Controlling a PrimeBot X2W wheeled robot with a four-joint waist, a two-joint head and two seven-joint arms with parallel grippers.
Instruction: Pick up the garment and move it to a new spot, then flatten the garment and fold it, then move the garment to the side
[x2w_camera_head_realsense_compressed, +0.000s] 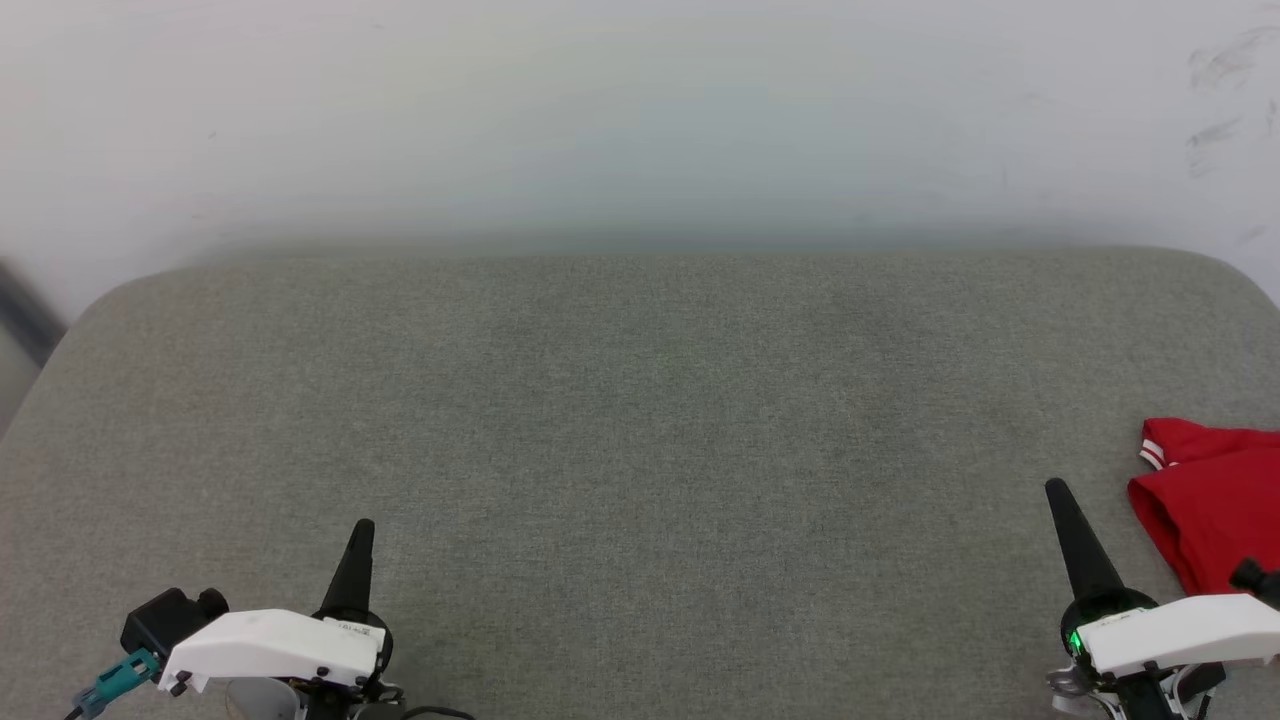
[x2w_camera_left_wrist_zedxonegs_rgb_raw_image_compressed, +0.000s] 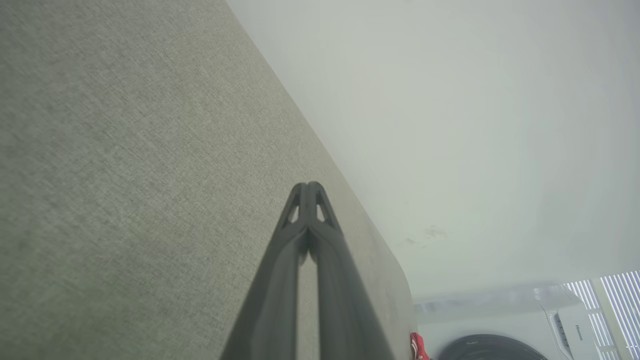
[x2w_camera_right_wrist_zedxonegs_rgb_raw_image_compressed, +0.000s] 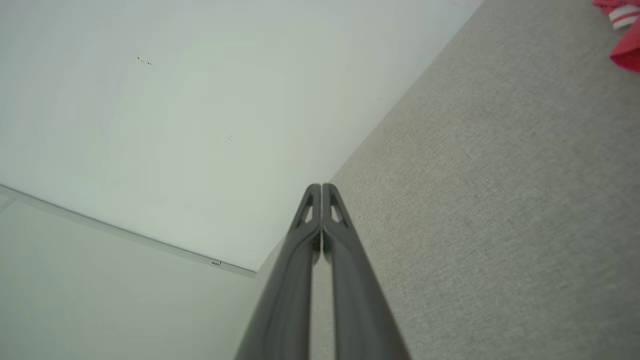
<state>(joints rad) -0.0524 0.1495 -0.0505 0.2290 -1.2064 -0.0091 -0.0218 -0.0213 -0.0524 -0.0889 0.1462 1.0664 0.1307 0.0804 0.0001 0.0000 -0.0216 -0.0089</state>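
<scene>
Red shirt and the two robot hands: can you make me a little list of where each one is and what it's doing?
garment: red with striped trim, lying on the grey surface at the robot's far right, partly cut off by the picture edge
left gripper: shut, holding nothing, at the near left
right gripper: shut, holding nothing, fingers beside the garment but apart from it
wall: pale, behind the surface

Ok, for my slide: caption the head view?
Left tool and right tool shut; red garment at right edge of grey surface.

"Hisense" on white appliance (x2w_camera_left_wrist_zedxonegs_rgb_raw_image_compressed: 573, 326)
</scene>
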